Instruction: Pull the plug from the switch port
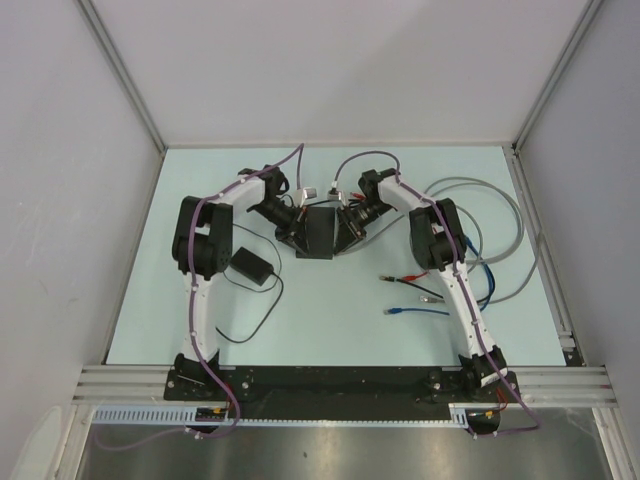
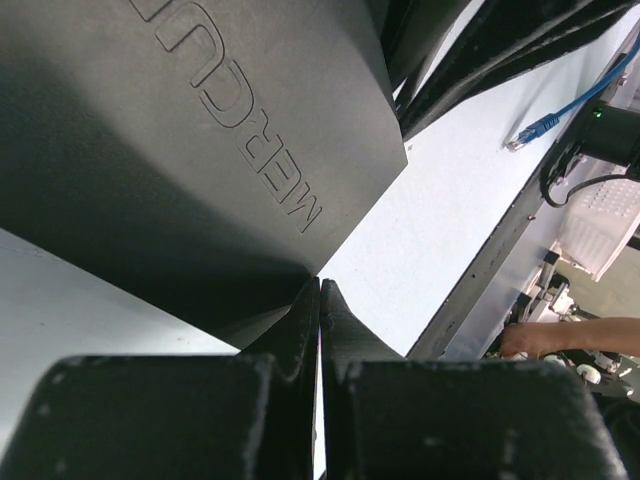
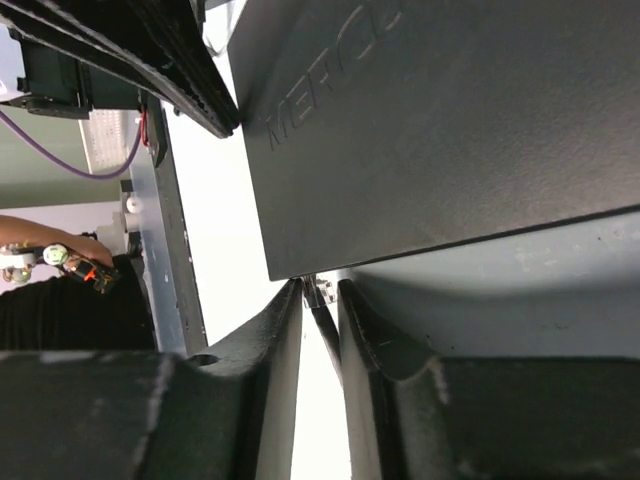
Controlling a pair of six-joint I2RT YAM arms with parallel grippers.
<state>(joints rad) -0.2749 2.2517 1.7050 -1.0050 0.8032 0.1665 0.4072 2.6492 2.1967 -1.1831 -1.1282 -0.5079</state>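
The switch (image 1: 318, 232), a flat matte-black box with raised lettering, lies mid-table between both arms. In the left wrist view its top (image 2: 200, 150) fills the upper left of the frame, and my left gripper (image 2: 320, 285) is shut with nothing in it, its tips at the box's near edge. In the right wrist view a small clear plug (image 3: 320, 293) sits at the lower edge of the switch (image 3: 450, 130), and a dark cable (image 3: 328, 335) trails from it between my fingers. My right gripper (image 3: 319, 287) straddles that plug, jaws narrowly open. One finger touches it, the other stands a sliver away.
A smaller black power adapter (image 1: 250, 268) with a thin cord lies to the left of the switch. Loose blue (image 1: 415, 311), red-tipped (image 1: 400, 281) and grey (image 1: 500, 230) cables lie on the right. A person's hand (image 2: 560, 335) shows beyond the table's edge.
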